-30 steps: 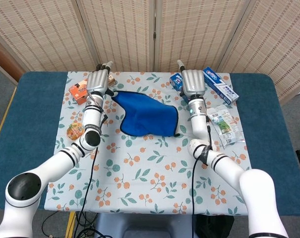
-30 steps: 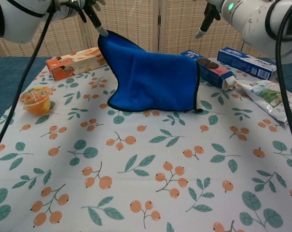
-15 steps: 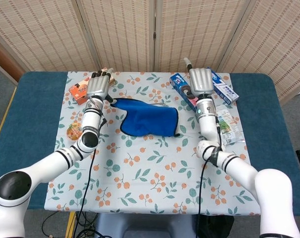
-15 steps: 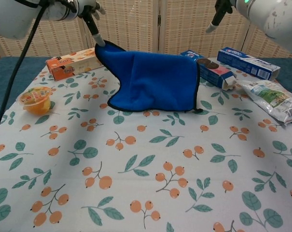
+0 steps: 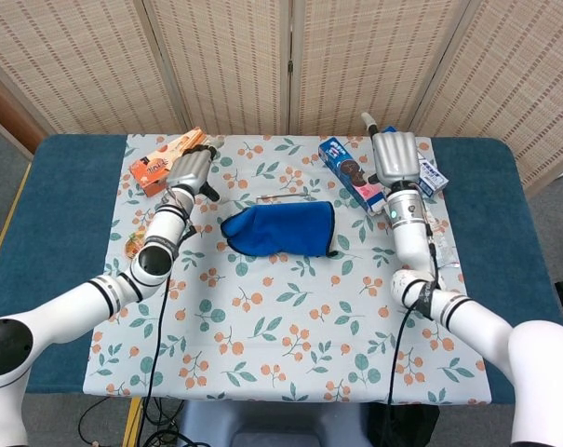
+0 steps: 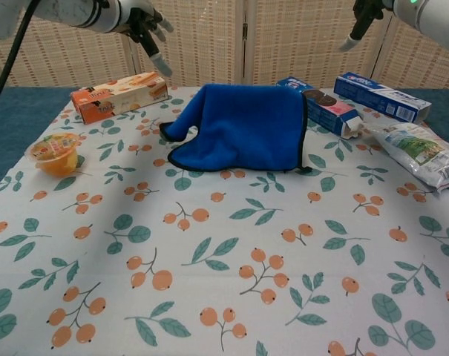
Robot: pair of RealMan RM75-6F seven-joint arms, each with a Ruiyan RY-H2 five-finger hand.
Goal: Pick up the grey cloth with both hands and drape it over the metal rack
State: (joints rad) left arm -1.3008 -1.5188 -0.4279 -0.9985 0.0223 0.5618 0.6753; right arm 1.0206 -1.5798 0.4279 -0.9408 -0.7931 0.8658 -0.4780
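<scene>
A blue cloth [image 5: 286,228] [image 6: 246,126] with a dark hem hangs in a raised fold at the middle back of the table, and its left corner droops to the tablecloth. A thin metal bar [image 5: 281,197] shows just behind its top edge; the rest of the rack is hidden under the cloth. My left hand [image 5: 190,172] [image 6: 146,22] hovers up and to the left of the cloth, fingers apart, holding nothing. My right hand [image 5: 397,158] is raised to the right of the cloth, fingers extended and empty; the chest view shows only part of it.
An orange box [image 6: 119,95] lies at the back left and a jelly cup [image 6: 55,153] at the left. On the right are a cookie box [image 6: 329,111], a toothpaste box [image 6: 380,95] and a snack bag [image 6: 421,152]. The floral tablecloth [image 6: 224,282] fills the front.
My left hand has let go of the cloth's left corner, which has dropped onto the table. It has drawn back toward me, and the right one has moved further to the right.
</scene>
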